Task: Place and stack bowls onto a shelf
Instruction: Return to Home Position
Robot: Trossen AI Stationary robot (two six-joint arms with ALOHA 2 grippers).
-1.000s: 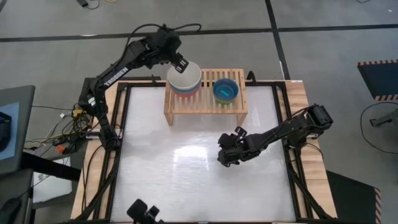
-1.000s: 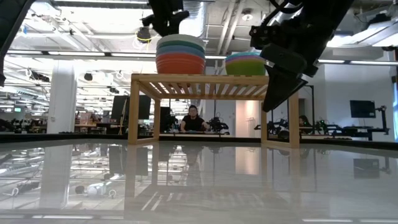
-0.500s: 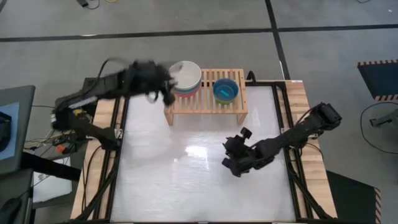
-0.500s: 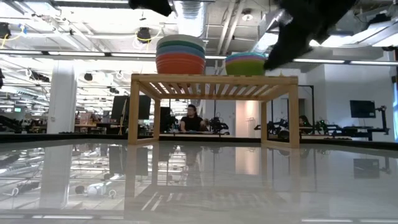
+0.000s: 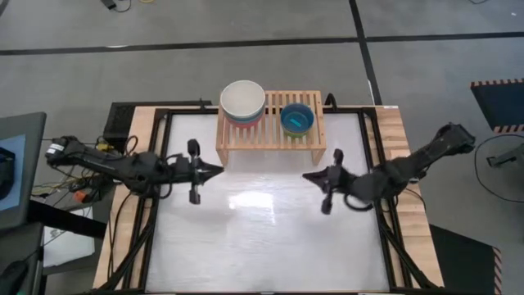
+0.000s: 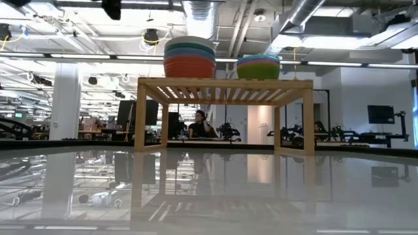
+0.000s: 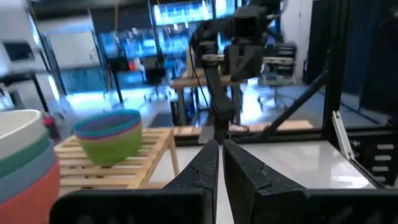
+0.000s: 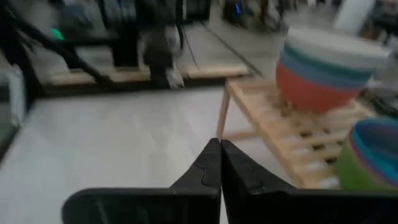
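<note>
The light-wood shelf (image 5: 270, 135) stands at the table's far middle. Two stacks of bowls rest on its slatted top. The left stack (image 5: 242, 101) has a cream white bowl on top and red bowls at its base (image 6: 189, 66). The right stack (image 5: 296, 118) has a blue bowl on top and a lime green one below (image 6: 258, 68). My left gripper (image 5: 218, 170) is held well above the table's left part, shut and empty, pointing toward the right edge. My right gripper (image 5: 308, 174) is opposite it on the right, also shut and empty, pointing toward the left edge.
The glossy white tabletop (image 5: 262, 238) spreads bare between and in front of the grippers. A black frame (image 5: 160, 197) runs along the table's sides. Beyond the shelf in the low view, a person (image 6: 201, 124) sits far off in the room.
My left gripper has let go of the cream bowl's rim on the shelf. It has swung down toward the table's left and near side, shut, and now lies level. My right gripper has risen, turned level, and shut. The bowl stacks have stayed put.
</note>
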